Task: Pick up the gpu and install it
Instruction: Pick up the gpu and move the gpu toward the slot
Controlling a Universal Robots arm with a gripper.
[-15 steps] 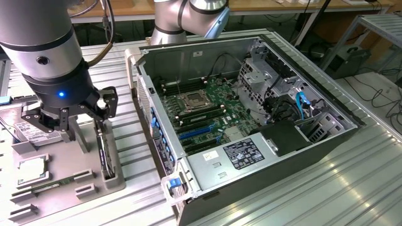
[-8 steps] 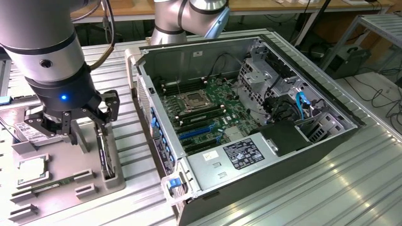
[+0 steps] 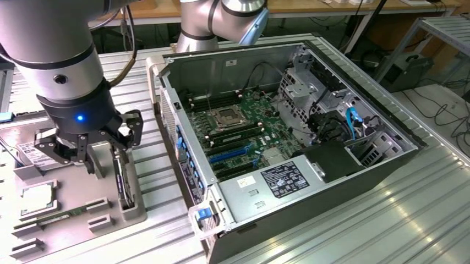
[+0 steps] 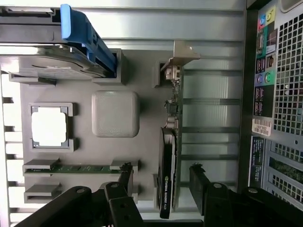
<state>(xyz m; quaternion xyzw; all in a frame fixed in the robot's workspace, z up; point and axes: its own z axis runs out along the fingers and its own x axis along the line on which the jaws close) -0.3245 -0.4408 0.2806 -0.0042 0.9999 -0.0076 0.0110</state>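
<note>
The gpu (image 4: 168, 165) is a thin dark card standing on edge in a slot of the grey parts tray (image 4: 142, 94). Its pale metal bracket (image 4: 180, 54) is at the end away from the camera. In the exterior view the gpu (image 3: 123, 181) stands at the tray's edge nearest the open computer case (image 3: 294, 137). My gripper (image 4: 162, 179) hangs just above the card, open, one finger on each side and neither touching it. It shows in the exterior view as the black gripper (image 3: 103, 157) under the grey arm. The motherboard (image 3: 242, 129) lies exposed inside the case, with blue card slots (image 3: 228, 155).
The tray also holds a processor chip (image 4: 49, 126), a green memory stick (image 4: 80, 167), a grey square pad (image 4: 115, 113) and a hard drive with a blue bracket (image 4: 85, 35). The case's rear panel (image 4: 279, 94) stands close beside the tray. Ribbed metal tabletop (image 3: 382, 220) surrounds everything.
</note>
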